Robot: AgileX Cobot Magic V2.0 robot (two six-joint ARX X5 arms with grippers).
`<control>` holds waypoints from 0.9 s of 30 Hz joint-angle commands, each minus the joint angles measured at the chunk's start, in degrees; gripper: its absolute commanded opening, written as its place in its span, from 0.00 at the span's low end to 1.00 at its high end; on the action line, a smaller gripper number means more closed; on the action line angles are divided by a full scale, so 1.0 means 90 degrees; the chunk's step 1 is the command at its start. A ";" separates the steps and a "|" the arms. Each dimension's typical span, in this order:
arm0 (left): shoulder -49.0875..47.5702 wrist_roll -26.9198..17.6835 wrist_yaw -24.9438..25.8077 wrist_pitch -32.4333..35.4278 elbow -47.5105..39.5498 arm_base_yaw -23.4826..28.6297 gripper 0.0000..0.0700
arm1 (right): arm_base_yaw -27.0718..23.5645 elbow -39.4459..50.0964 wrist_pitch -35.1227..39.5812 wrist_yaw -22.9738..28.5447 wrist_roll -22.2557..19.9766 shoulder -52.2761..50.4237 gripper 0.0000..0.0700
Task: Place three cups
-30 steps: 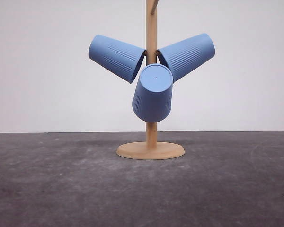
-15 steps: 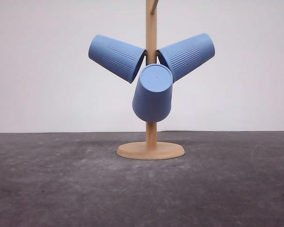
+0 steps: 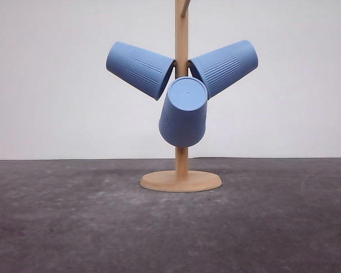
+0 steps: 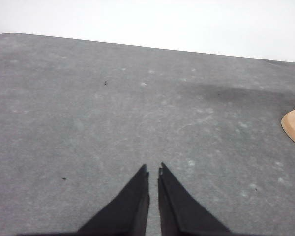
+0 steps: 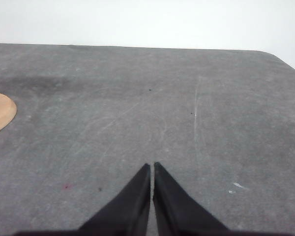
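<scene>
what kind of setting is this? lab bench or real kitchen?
Looks like a staged test bench, not a kitchen: a bare dark grey table, a plain white backdrop, and a single prop, a wooden cup tree with three blue cups hung on it. Both grippers, left and right, are shut.

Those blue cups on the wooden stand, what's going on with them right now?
Nothing is being handled. All three cups hang on the wooden stand: the left cup and the right cup tilt outward, and the front cup points its base toward the camera. The left gripper and the right gripper are shut and empty, low over the grey table.
</scene>
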State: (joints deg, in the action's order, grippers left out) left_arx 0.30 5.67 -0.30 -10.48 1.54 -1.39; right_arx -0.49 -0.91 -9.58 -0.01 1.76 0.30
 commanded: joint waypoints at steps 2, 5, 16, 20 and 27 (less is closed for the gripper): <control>-0.0015 0.0049 -0.0017 -0.0029 -0.0090 -0.0002 0.02 | -0.0015 0.0029 0.0085 0.0007 0.0070 -0.0010 0.01; -0.0015 0.0049 -0.0017 -0.0029 -0.0090 -0.0002 0.02 | -0.0015 0.0029 0.0085 0.0007 0.0070 -0.0010 0.01; -0.0015 0.0046 -0.0017 -0.0029 -0.0090 -0.0002 0.02 | -0.0015 0.0029 0.0085 0.0007 0.0070 -0.0010 0.01; -0.0015 0.0049 -0.0017 -0.0029 -0.0090 -0.0002 0.02 | -0.0015 0.0029 0.0085 0.0007 0.0070 -0.0010 0.01; -0.0015 0.0049 -0.0017 -0.0029 -0.0090 -0.0002 0.02 | -0.0015 0.0029 0.0085 0.0007 0.0070 -0.0010 0.01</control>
State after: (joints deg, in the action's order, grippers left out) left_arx 0.30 5.67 -0.30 -10.48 1.54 -1.39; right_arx -0.49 -0.91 -9.56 -0.01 1.78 0.30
